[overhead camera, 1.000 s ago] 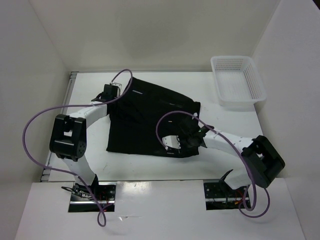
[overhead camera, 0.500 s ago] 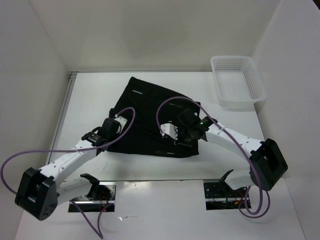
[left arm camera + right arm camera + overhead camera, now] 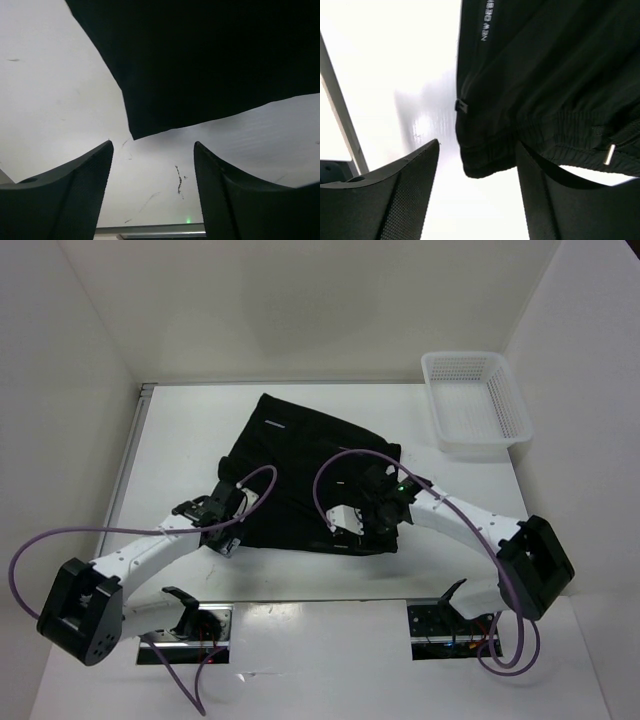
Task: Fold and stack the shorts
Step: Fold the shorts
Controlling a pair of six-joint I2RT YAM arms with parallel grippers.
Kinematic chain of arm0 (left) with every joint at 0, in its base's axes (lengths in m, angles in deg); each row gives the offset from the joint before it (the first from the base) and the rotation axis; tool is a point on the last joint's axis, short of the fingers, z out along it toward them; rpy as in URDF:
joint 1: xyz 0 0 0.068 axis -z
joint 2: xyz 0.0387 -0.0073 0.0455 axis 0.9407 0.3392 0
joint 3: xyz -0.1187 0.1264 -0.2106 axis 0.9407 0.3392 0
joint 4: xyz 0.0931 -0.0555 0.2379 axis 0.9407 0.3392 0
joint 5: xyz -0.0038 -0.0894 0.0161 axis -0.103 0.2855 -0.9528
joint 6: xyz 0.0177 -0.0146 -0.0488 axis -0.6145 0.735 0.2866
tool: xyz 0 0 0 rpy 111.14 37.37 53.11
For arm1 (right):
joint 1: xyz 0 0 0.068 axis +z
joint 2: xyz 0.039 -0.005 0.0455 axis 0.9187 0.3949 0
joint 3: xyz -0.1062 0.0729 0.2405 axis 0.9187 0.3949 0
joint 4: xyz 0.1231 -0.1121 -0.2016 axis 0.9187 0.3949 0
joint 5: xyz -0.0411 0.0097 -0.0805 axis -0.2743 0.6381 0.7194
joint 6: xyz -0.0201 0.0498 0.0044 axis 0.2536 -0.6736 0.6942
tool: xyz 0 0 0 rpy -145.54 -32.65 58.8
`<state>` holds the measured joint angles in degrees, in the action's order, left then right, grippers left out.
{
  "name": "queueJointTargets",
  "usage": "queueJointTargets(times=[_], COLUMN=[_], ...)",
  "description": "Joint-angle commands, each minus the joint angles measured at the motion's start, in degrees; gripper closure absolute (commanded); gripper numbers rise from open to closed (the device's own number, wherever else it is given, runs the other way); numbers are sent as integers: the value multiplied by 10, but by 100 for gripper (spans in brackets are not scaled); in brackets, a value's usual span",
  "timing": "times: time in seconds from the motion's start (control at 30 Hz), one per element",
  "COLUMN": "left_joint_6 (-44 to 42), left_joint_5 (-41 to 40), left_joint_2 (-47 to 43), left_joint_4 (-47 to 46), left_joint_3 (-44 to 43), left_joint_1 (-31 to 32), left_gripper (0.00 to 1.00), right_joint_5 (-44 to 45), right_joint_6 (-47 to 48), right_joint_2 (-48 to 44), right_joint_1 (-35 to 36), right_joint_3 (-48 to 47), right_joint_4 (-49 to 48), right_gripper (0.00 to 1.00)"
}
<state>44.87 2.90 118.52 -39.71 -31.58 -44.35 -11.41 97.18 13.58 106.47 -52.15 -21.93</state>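
Note:
The black shorts lie spread on the white table, waistband toward the right. My left gripper is open at their near-left corner. In the left wrist view that pointed corner lies just ahead of the left gripper, with bare table between the fingers. My right gripper hovers open over the near-right corner. In the right wrist view the ribbed waistband corner sits between the spread fingers of the right gripper, unpinched. A metal-tipped drawstring lies to the right.
A white mesh basket stands at the far right of the table, beyond the shorts. White walls close in on both sides and at the back. A metal rail runs along the table's left edge.
The left arm swung from the shorts' far-left side to their near-left corner. The right gripper went from shut on the waistband corner to open and let it go.

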Motion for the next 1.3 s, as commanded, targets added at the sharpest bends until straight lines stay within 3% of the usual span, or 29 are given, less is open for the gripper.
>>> queueJointTargets(times=[0.0,0.07,0.17,0.2,0.23,0.27,0.3,0.4,0.43,0.67,0.73,0.83,0.9,0.93,0.97,1.03,1.13,1.17,1.23,1.27], left_joint_6=[-2,-2,-2,-2,-2,-2,-2,-2,-2,-2,-2,-2,-2,-2,-2,-2,-2,-2,-2,-2], left_joint_5=[-3,-3,-10,-10,-10,-16,-16,-16,-16,79,107,193,218,202,177,69,-40,-40,-35,-35], left_joint_2=[22,28,35,35,41,41,41,41,34,-41,-56,-56,-71,-79,-87,-102,-108,-108,-114,-104], left_joint_4=[-15,-29,-59,-72,-78,-90,-97,-108,-103,164,254,356,366,325,294,199,48,18,-47,-62], left_joint_3=[17,36,49,49,49,49,49,42,42,-100,-140,-213,-214,-194,-146,-89,16,30,43,43], left_joint_1=[4,4,4,4,4,4,4,4,4,4,4,4,4,4,4,4,4,4,4,4], left_gripper=[30,33,50,56,64,81,87,100,100,100,100,100,100,100,94,70,60,43,17,14], right_joint_5=[-1,9,49,79,92,102,116,122,122,88,83,39,21,21,21,28,42,49,49,49], right_joint_6=[18,18,13,7,7,13,24,24,24,79,95,123,129,119,95,87,92,92,92,92], right_joint_2=[-21,-21,-21,-21,-21,-21,-16,-16,-16,-52,-75,-89,-89,-89,-89,-89,-89,-82,-82,-82], right_joint_1=[19,25,45,51,51,59,65,65,65,65,65,65,65,70,70,70,70,70,70,70], right_joint_3=[7,26,63,75,95,103,111,122,122,61,55,41,34,34,34,34,48,54,54,54], right_joint_4=[34,24,-24,-42,-75,-88,-99,-132,-133,9,9,45,51,51,37,23,2,-6,-17,-23], right_gripper=[31,31,31,37,41,45,50,85,100,100,100,100,100,100,100,100,100,100,100,100])
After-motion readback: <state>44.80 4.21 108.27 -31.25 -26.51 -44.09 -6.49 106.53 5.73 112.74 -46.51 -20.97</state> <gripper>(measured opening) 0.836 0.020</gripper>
